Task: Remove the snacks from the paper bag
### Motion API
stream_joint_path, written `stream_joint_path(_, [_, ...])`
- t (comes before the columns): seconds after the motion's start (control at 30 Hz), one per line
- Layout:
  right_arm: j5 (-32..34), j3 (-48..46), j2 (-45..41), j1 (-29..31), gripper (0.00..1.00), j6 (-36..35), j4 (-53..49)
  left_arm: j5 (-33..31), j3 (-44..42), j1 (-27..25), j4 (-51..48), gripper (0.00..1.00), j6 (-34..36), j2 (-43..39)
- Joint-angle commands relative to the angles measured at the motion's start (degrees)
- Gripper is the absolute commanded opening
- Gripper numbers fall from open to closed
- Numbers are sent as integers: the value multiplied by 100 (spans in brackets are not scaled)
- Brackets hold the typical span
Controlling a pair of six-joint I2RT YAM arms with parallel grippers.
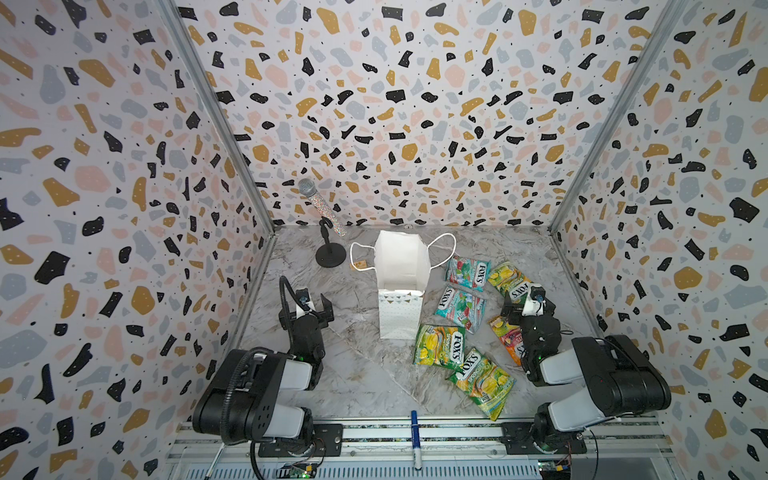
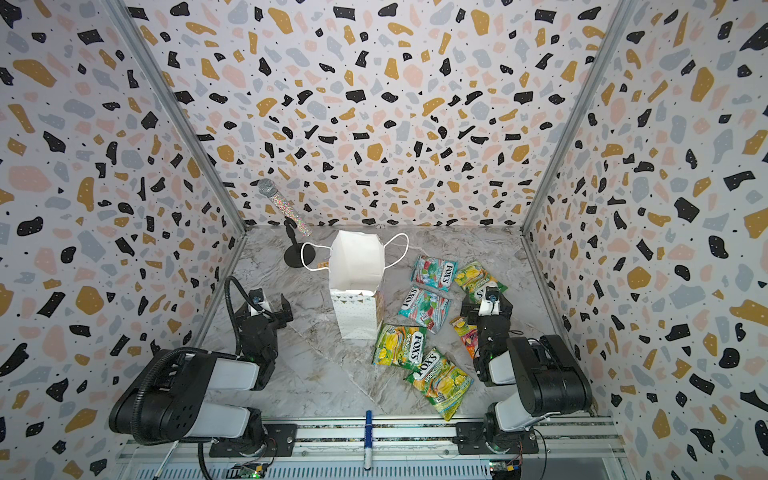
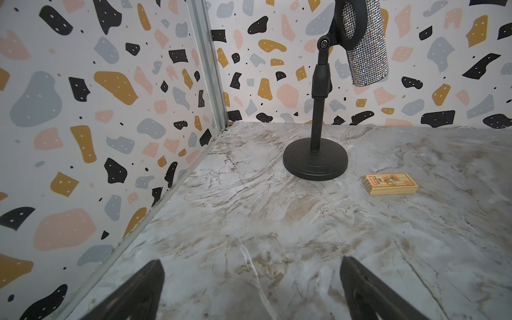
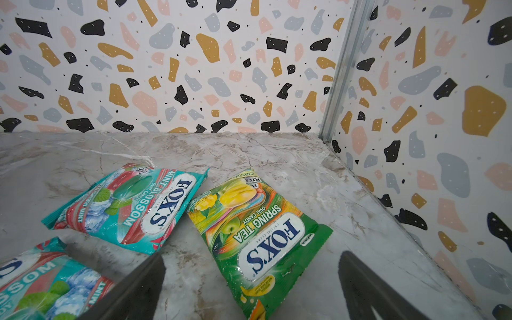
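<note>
snacks (image 1: 461, 309) lie on the table (image 1: 357, 374) right of the paper bag (image 1: 401, 266)

A robot test booth, lab-like: terrazzo-print panels (image 1: 374, 104) in aluminium posts (image 1: 218, 116) wall a marble-look table (image 1: 353, 374). Two arms (image 1: 257, 386) bolt to a rail (image 1: 374, 434) at its front edge, beside bare circuit boards (image 1: 303, 471).
</note>
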Motion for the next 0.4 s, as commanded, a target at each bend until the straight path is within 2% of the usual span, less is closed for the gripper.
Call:
stream_joint_path(0.0, [82,71,-33,13,99,43,-29,-85,69,32,229,100,-45,-40])
stream_joint_path(0.37, [103,26,-42,33,99,36,60,-85,74,32,229,100,-45,-47])
